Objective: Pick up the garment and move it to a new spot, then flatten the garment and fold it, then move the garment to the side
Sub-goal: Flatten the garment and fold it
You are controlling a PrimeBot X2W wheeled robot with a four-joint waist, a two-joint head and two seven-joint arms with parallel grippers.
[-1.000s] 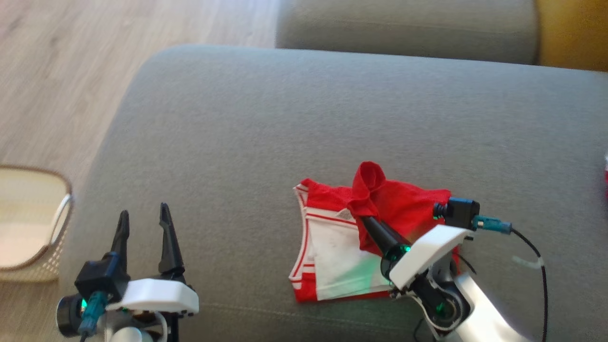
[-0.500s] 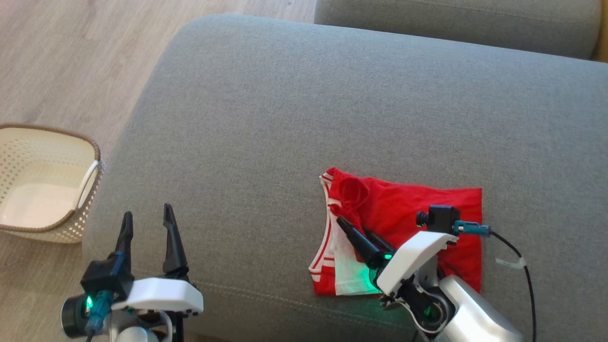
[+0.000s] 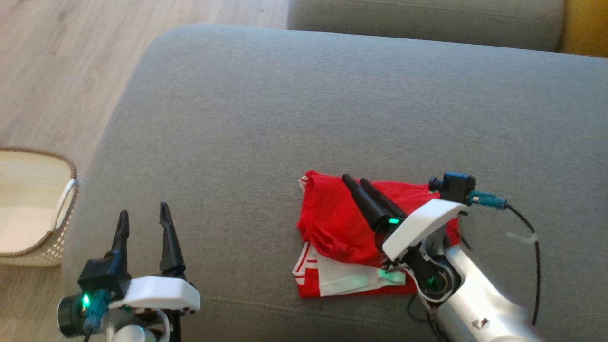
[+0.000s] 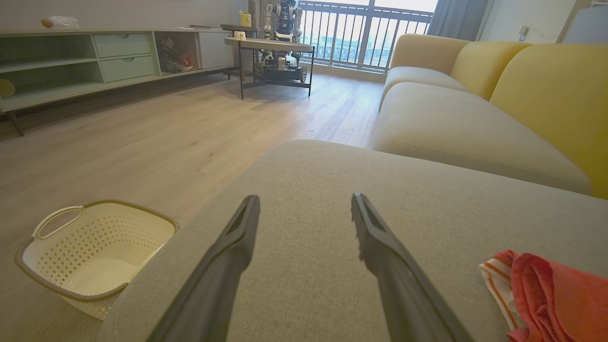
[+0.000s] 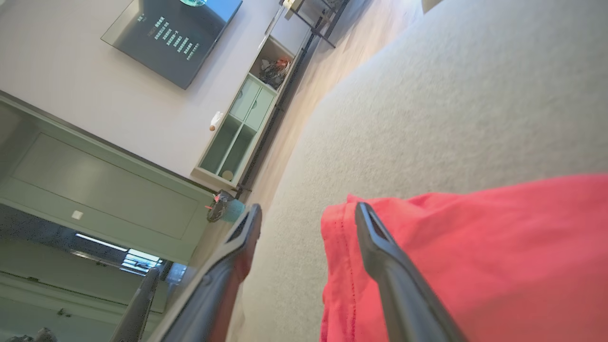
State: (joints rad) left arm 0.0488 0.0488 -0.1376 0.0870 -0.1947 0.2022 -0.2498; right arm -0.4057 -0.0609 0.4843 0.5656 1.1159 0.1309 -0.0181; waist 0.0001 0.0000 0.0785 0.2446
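The garment (image 3: pixel 332 223) is red with a white, red-striped panel, and lies in a folded heap on the grey sofa cushion (image 3: pixel 285 104), right of centre near the front edge. My right gripper (image 3: pixel 354 180) hovers over its far part, open, with nothing between the fingers. In the right wrist view the right gripper (image 5: pixel 308 209) straddles the edge of the red garment (image 5: pixel 475 256). My left gripper (image 3: pixel 144 210) stands open and empty at the cushion's front left, well apart from the cloth. The left wrist view shows the left gripper (image 4: pixel 304 199) over bare cushion, with the garment (image 4: pixel 555 294) at the lower right.
A cream perforated basket (image 3: pixel 28 209) stands on the wooden floor (image 3: pixel 57 71) left of the sofa; the left wrist view shows the basket (image 4: pixel 95 251) too. A second grey seat (image 3: pixel 427 19) lies beyond, and the yellow backrest (image 4: pixel 551 90) runs along the right.
My right gripper has opened and let go of the raised red fold, which now lies over the white panel. Its fingers have stayed close to the cloth. The camera shifted; the left arm stayed still.
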